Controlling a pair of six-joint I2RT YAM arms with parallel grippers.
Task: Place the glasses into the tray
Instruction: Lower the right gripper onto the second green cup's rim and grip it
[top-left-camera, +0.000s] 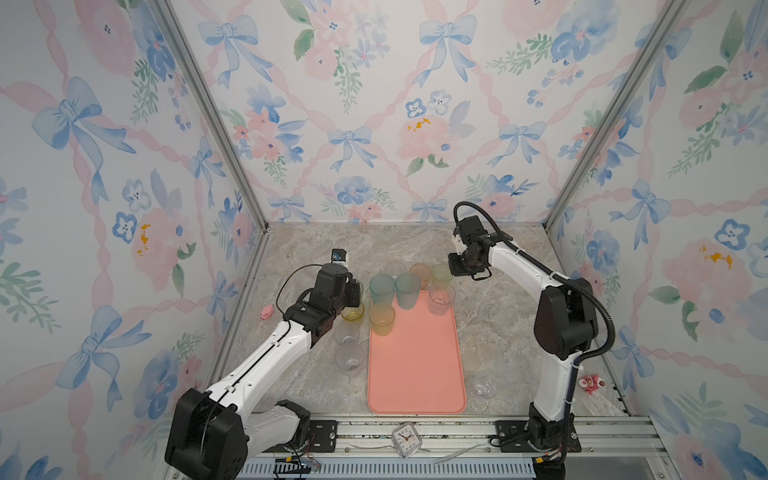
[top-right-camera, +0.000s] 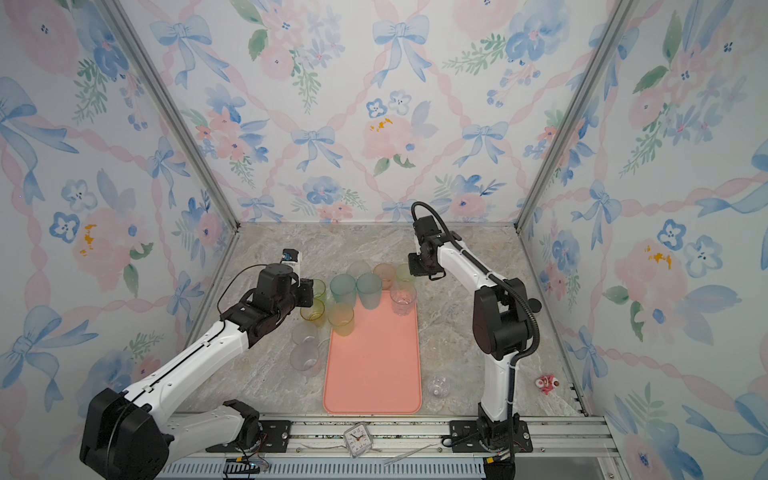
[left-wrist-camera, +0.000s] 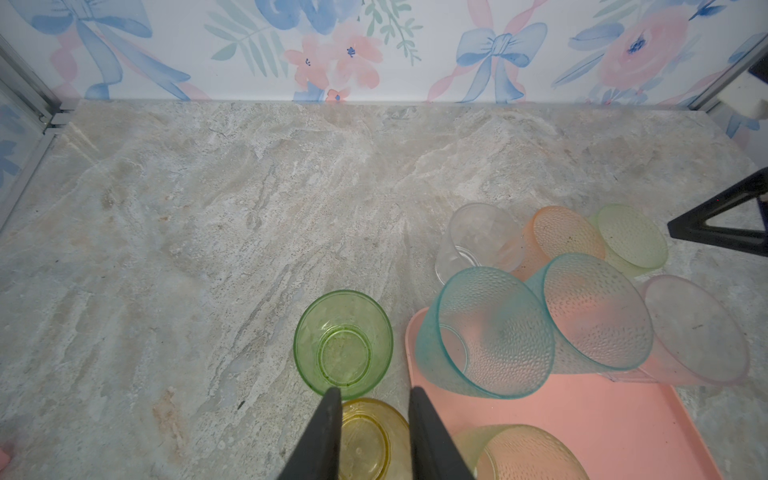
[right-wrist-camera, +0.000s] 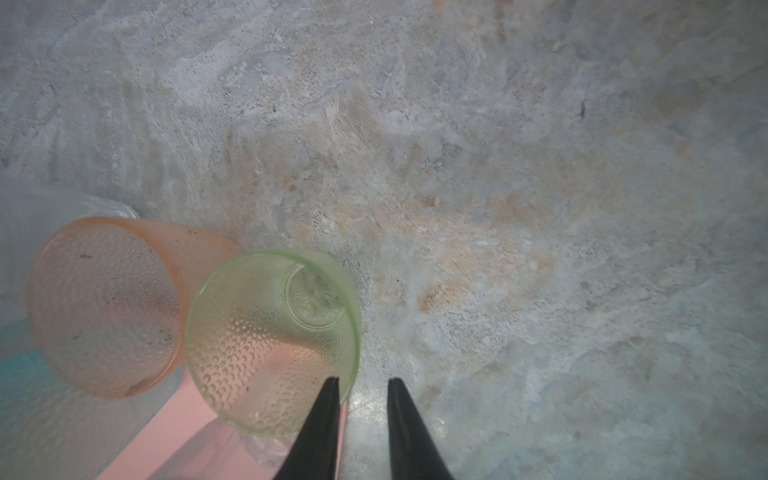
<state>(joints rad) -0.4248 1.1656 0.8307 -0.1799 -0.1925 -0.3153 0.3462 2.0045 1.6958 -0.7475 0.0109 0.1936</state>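
Observation:
The salmon-pink tray (top-left-camera: 415, 374) lies mid-table. Two teal glasses (top-left-camera: 407, 291), a yellow-peach one (top-left-camera: 382, 318) and a clear one (top-left-camera: 441, 299) stand at its far end. Behind it stand clear, orange (right-wrist-camera: 108, 307) and green (right-wrist-camera: 270, 340) glasses. My right gripper (right-wrist-camera: 362, 384) is open over the green glass's rim. Left of the tray are a green glass (left-wrist-camera: 344, 343), a yellow glass (left-wrist-camera: 370, 440) and two clear ones (top-left-camera: 350, 359). My left gripper (left-wrist-camera: 374, 395) is open over the yellow glass. A small rounded glass (top-left-camera: 485, 385) sits right of the tray.
A small clock (top-left-camera: 406, 439) rests on the front rail. A pink toy (top-left-camera: 266, 312) lies by the left wall and a red-and-white one (top-left-camera: 590, 383) by the right wall.

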